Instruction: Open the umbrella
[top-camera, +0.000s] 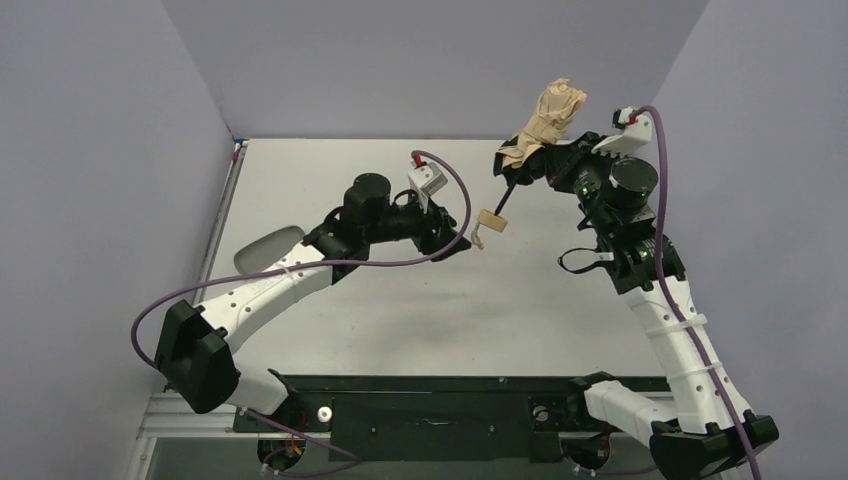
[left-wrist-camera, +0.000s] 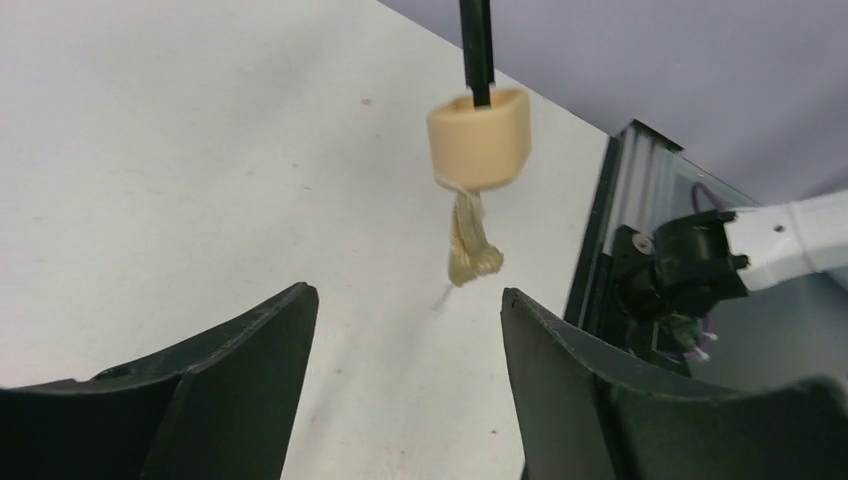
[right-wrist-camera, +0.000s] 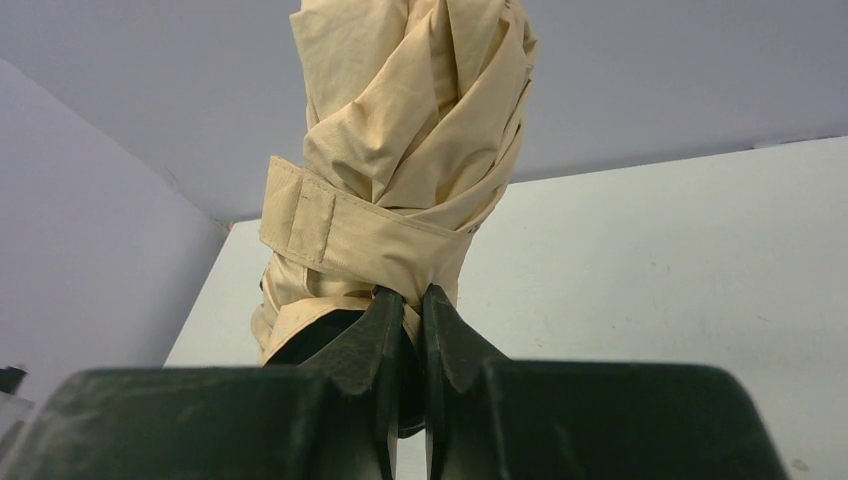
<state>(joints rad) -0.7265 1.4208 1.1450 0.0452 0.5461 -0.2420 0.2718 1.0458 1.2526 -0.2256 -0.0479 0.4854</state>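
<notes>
The umbrella (top-camera: 545, 125) is folded, its peach-tan canopy (right-wrist-camera: 410, 150) wrapped by a strap, and it hangs in the air over the far right of the table. My right gripper (right-wrist-camera: 410, 300) is shut on the lower edge of the canopy (top-camera: 522, 155). The thin black shaft (top-camera: 507, 195) runs down-left to the small tan handle (top-camera: 491, 222), which hangs free. In the left wrist view the handle (left-wrist-camera: 478, 138) and its cord loop (left-wrist-camera: 470, 250) hang just beyond my left gripper (left-wrist-camera: 408, 300), which is open and empty. In the top view the left gripper (top-camera: 462, 240) is just left of the handle.
A small grey oblong pouch (top-camera: 265, 248) lies on the white table (top-camera: 420, 310) at the left, partly under the left arm. Lavender walls close the back and sides. The black base rail (top-camera: 430, 410) runs along the near edge.
</notes>
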